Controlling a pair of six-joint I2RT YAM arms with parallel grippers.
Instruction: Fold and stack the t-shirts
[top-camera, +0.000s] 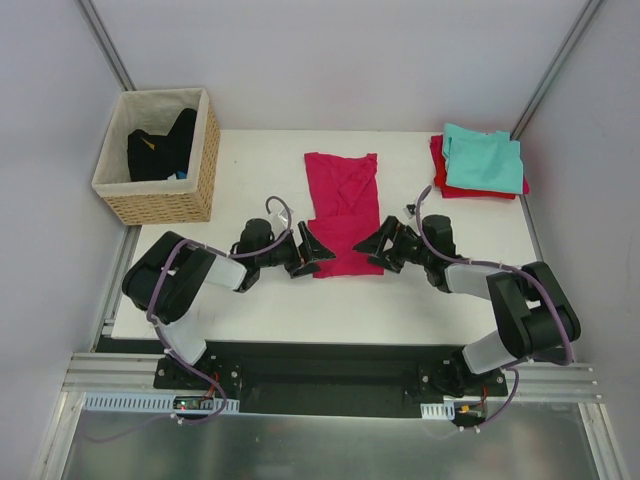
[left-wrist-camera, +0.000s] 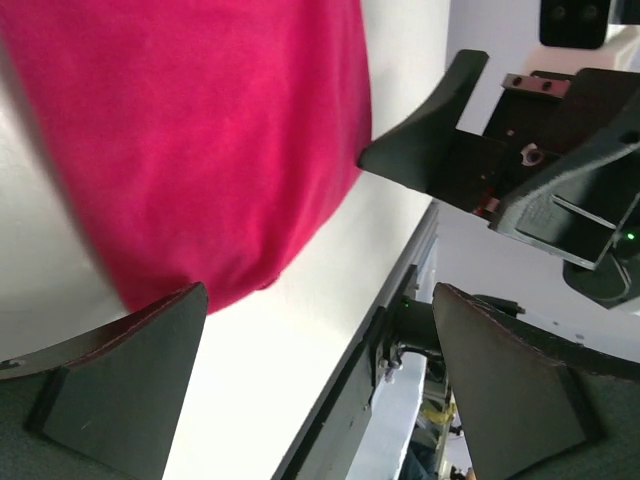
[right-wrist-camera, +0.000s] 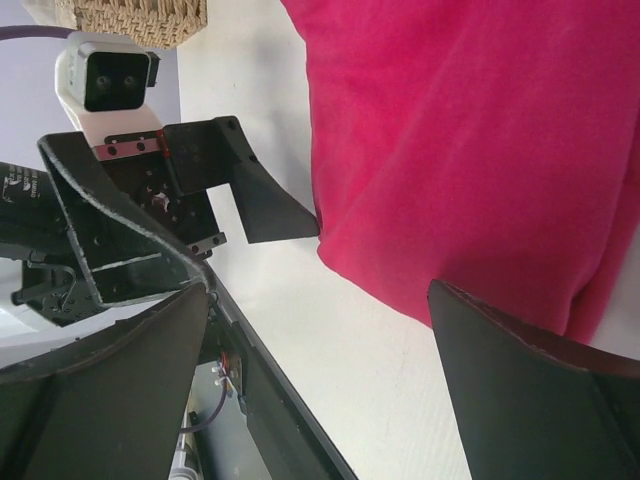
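Magenta t-shirt (top-camera: 343, 215) flat, left pincer (top-camera: 311, 252) and right pincer (top-camera: 374, 250) spread beside it, wicker basket (top-camera: 165, 203) holding seemingly black garments (top-camera: 160, 150).

the pink t-shirt (top-camera: 345, 200) is soft matt cloth; the basket (top-camera: 165, 200) is rough woven wicker; the table (top-camera: 260, 300) smooth and matt.

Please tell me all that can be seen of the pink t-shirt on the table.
The pink t-shirt is one plain magenta colour, soft cloth. It lies flat on the white table, at its middle, folded into a long strip that runs from near to far, with creases in the far half. Its near end lies between the left gripper and the right gripper, both open; whether they touch it is unclear.
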